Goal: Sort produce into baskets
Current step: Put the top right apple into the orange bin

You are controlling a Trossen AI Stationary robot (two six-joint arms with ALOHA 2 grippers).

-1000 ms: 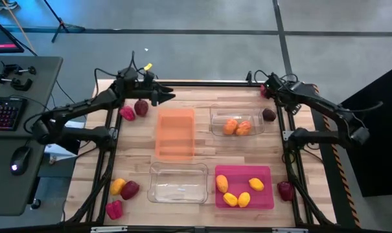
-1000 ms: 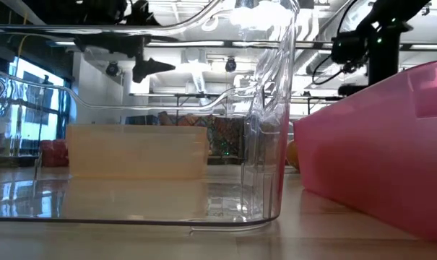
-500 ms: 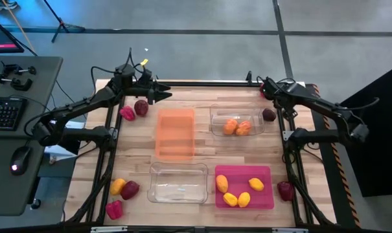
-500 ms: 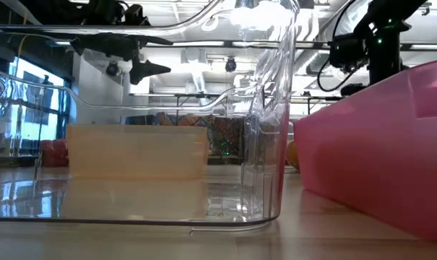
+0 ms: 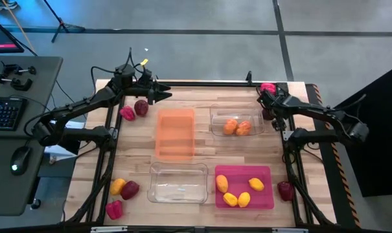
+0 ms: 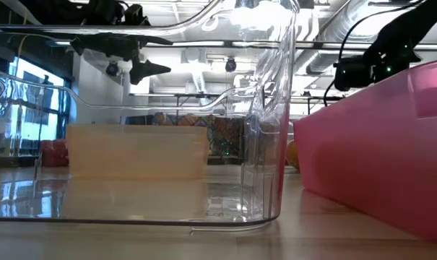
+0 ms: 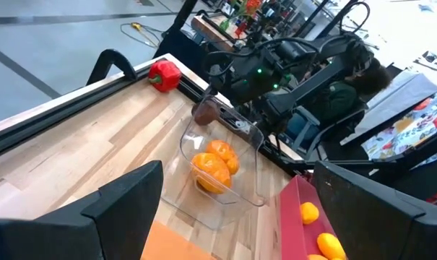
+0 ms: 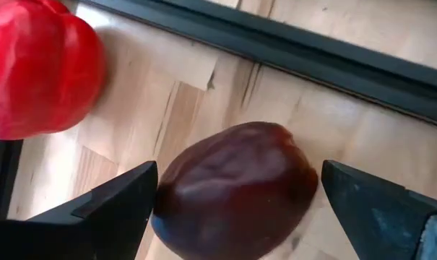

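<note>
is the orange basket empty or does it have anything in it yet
Empty. In the high view the orange basket shows only its own bare floor, and the low view shows no produce through its wall either.

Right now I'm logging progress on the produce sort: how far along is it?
Done: oranges in the far clear basket, lemons in the pink basket. In hand: the open right gripper straddles a maroon fruit by the red pepper. Left: the orange basket and near clear basket are empty, with produce loose at the table's edges; the left gripper hovers open.
</note>
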